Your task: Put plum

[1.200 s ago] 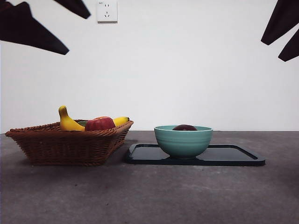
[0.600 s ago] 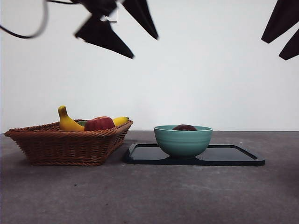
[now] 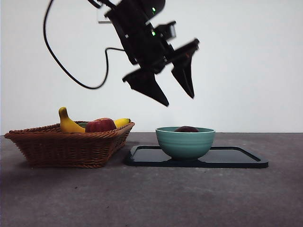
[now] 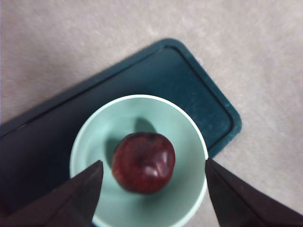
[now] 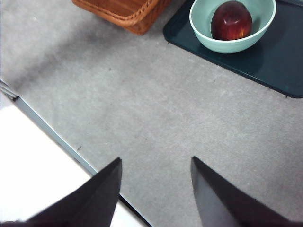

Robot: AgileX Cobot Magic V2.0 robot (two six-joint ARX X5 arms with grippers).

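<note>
The plum point(image 3: 187, 129), dark maroon and glossy, lies in a teal bowl point(image 3: 185, 142) on a dark tray point(image 3: 236, 158). My left gripper point(image 3: 179, 100) hangs open and empty a short way above the bowl, tilted. In the left wrist view the plum point(image 4: 143, 162) sits in the bowl point(image 4: 189, 137) between the open jaws of my left gripper point(image 4: 153, 161), on the tray point(image 4: 189, 85). My right gripper point(image 5: 155, 159) is open and empty, high over the table's edge, far from the plum point(image 5: 231, 20) and bowl point(image 5: 203, 33).
A wicker basket point(image 3: 71, 146) stands left of the tray and holds a banana point(image 3: 68, 124) and a red apple point(image 3: 101, 125). Its corner shows in the right wrist view point(image 5: 128, 9). A black cable point(image 3: 71, 75) loops from the left arm above the basket.
The left arm has swung from the top left to over the bowl and come lower, jaws open. The right arm's black tips have left the front view's top right corner.
</note>
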